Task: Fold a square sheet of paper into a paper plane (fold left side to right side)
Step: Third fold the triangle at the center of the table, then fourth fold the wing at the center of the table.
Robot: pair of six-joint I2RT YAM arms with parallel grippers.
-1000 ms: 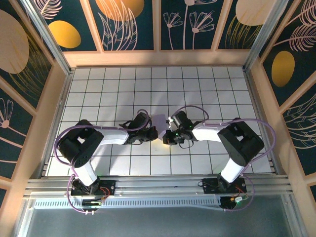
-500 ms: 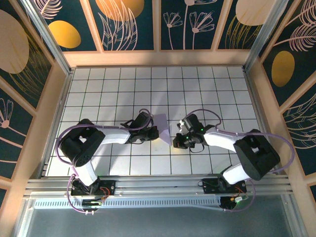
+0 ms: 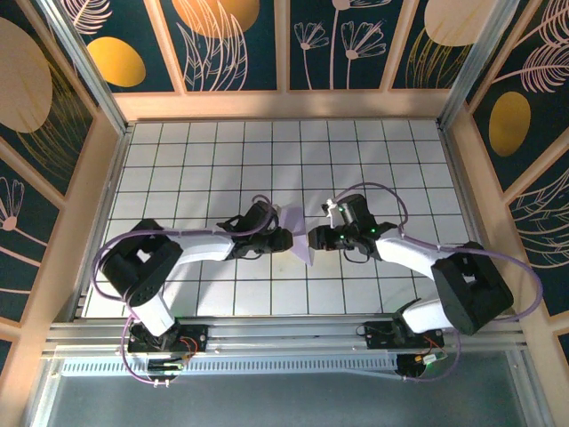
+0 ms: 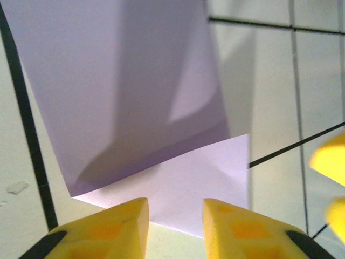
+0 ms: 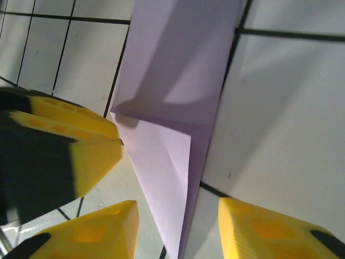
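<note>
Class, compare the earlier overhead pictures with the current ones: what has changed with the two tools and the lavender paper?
The right tool drew back to the right, uncovering the folded lavender paper. Both it and the left tool opened, letting the paper go. The left arm and the paper stayed about where they were.

A folded lavender sheet of paper [image 3: 299,233] lies on the white tiled tabletop [image 3: 373,160] between the two pincers. The left pincer [image 3: 283,238] is just beside its left edge, the right pincer [image 3: 316,238] just beside its right edge.
</note>
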